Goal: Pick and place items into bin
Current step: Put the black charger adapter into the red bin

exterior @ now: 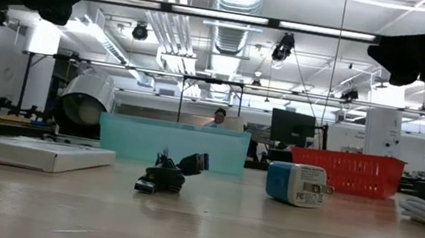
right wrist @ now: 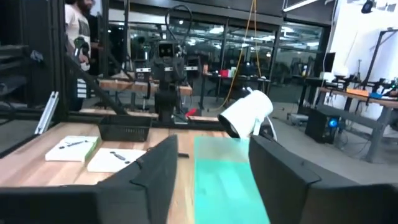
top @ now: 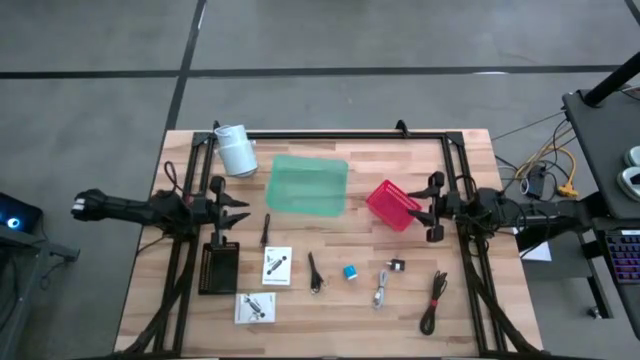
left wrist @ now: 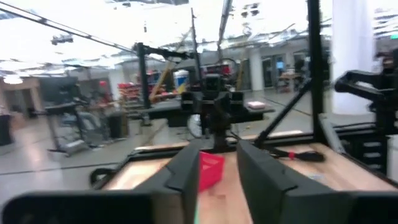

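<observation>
The items lie along the table's near half: two white packets (top: 277,265) (top: 256,307), a thin black stick (top: 265,230), a small black cable (top: 315,272) (exterior: 173,172), a small blue piece (top: 350,271) (exterior: 297,184), a silver cable (top: 381,290), a tiny black adapter (top: 397,266) and a longer black cable (top: 435,300). The translucent green bin (top: 308,185) (right wrist: 224,180) stands at the middle. My left gripper (top: 235,210) (left wrist: 217,158) hangs open at the left edge. My right gripper (top: 432,212) (right wrist: 214,152) hangs open at the right edge. Both hold nothing.
A red mesh basket (top: 392,204) stands just right of the green bin, close to my right gripper. A white canister (top: 236,150) lies at the far left, and a black mesh tray (top: 218,267) sits near the left arm. A black frame (top: 330,135) borders the table.
</observation>
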Controlling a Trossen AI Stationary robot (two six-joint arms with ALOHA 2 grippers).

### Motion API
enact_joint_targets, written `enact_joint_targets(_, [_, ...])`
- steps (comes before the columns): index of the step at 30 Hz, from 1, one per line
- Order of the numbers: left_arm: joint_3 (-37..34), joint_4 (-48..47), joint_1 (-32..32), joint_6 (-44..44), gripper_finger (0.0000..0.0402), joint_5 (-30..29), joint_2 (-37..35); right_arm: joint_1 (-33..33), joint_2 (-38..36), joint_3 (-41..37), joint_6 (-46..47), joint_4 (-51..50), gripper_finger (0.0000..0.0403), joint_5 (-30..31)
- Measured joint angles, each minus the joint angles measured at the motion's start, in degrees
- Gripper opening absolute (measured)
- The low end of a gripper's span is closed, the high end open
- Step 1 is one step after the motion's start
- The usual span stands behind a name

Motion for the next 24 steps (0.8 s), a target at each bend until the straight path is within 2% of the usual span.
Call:
enact_joint_targets(3, [0.0, 2.9, 0.0, -3.7, 0.0137, 1.1, 2.8, 0.0, 2.3, 0.0, 2.8, 4.5, 0.0211, -1.2])
enact_joint_targets(8, [0.0, 9.2, 0.0, -4.6, 0.0157, 1.0, 6.7, 0.1, 6.9, 0.0, 3.1, 13.7, 0.0217, -12.1])
enact_joint_targets(18, [0.0, 11.2, 0.0, -2.1, 0.0157, 1.0, 9.9, 4.2, 16.7, 1.4, 4.4, 21.5, 0.0217, -9.6])
enact_joint_targets(21, [0.0, 11.2, 0.0, -1.3, 0.0157, 0.9, 9.9, 6.5, 20.4, 5.1, 3.7, 19.8, 0.0217, -9.5])
enact_joint_targets(24, [0.0, 12.0, 0.0, -1.3, 0.0157, 0.9, 9.9, 9.2, 25.0, 11.1, 3.6, 12.7, 0.0217, -7.2])
